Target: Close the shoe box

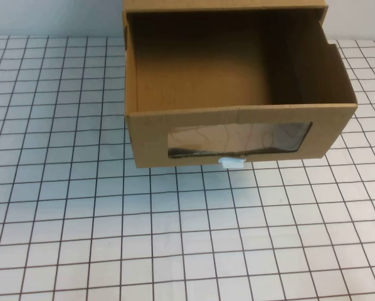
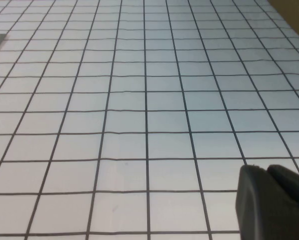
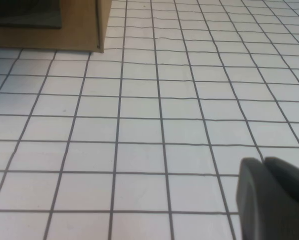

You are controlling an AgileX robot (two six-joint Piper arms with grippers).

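Brown cardboard drawer-type shoe box (image 1: 237,100) stands open at the far middle of the white, black-gridded bench (image 1: 112,238).

Its drawer is pulled toward the robot, the clear plastic window (image 1: 237,139) in front and the small white oval pull tab (image 1: 232,163) just below it. The left pincer (image 2: 274,205) and the right pincer (image 3: 272,197) each show only a dark edge over bare bench; whether their fingers are apart or together I cannot tell.

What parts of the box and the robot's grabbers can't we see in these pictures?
- Shoe box: its back is cut off by the high view's top edge.
- Behind the window: something dark, too blurred to name.
- Left gripper: only a dark corner shows in the left wrist view, above the grid table.
- Right gripper: likewise, only a corner in the right wrist view.
- Neither arm appears in the high view.
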